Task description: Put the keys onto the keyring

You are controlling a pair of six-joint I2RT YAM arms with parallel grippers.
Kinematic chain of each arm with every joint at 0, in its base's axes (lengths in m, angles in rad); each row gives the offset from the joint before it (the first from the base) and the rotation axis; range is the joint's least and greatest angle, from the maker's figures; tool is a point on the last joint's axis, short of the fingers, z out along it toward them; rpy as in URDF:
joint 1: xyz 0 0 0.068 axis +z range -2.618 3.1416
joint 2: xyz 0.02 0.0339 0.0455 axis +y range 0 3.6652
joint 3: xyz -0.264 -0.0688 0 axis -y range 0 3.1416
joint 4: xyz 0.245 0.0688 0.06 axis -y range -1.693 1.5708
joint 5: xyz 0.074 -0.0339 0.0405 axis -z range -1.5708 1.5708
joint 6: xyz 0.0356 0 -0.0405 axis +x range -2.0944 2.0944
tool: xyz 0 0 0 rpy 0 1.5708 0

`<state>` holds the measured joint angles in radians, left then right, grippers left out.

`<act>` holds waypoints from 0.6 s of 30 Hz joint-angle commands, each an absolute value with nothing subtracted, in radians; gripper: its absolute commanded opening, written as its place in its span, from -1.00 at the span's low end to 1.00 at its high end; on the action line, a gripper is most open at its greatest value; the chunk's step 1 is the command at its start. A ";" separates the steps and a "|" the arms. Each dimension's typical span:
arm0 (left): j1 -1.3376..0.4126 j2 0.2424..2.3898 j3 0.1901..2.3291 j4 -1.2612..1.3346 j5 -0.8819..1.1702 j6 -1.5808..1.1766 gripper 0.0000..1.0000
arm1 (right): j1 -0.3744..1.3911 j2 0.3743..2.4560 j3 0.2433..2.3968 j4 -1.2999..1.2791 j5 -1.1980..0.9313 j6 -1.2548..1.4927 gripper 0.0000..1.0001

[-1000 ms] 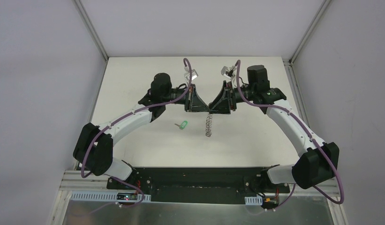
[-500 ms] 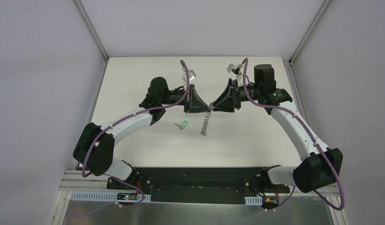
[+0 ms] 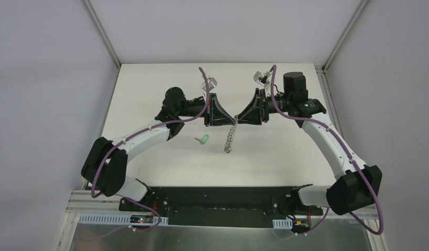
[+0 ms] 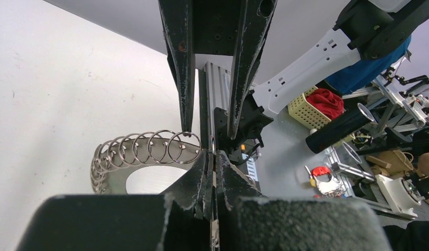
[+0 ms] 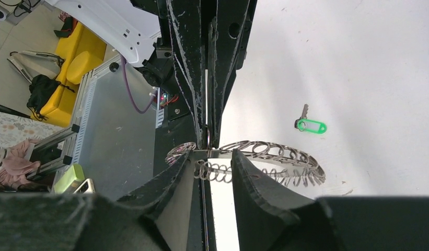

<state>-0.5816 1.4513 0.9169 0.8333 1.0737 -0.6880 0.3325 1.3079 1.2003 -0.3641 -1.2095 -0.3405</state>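
We see the keyring (image 3: 231, 137), a flat grey metal ring fringed with small wire loops, lifted off the table and hanging edge-on, its lower end swung toward 7 o'clock. At its 9 o'clock lies 1 tiny silver key (image 3: 204, 139) with a green head, flat on the table, apart from the ring.

Left claw (image 4: 212, 162) pinched shut — right claw (image 5: 211, 159) parted.

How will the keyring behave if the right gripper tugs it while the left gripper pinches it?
The keyring hangs edge-on from the left gripper without sagging, so its flat metal body is probably stiff. Its wire loops look thin and may snag or bend. Pinched at one edge only, it could swing or pivot.
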 commanded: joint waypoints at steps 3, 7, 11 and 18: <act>-0.580 1.414 0.931 0.884 1.086 -0.668 -1.00 | 0.338 1.280 1.227 -0.374 -1.255 -0.361 -0.37; -0.580 1.417 0.932 0.877 1.086 -0.663 -1.00 | 0.355 1.294 1.227 -0.369 -1.250 -0.361 -0.42; -0.580 1.417 0.938 0.854 1.083 -0.651 -1.00 | 0.372 1.312 1.227 -0.361 -1.253 -0.356 -0.46; -0.580 1.419 0.940 0.845 1.083 -0.643 -1.00 | 0.395 1.332 1.221 -0.353 -1.241 -0.356 -0.57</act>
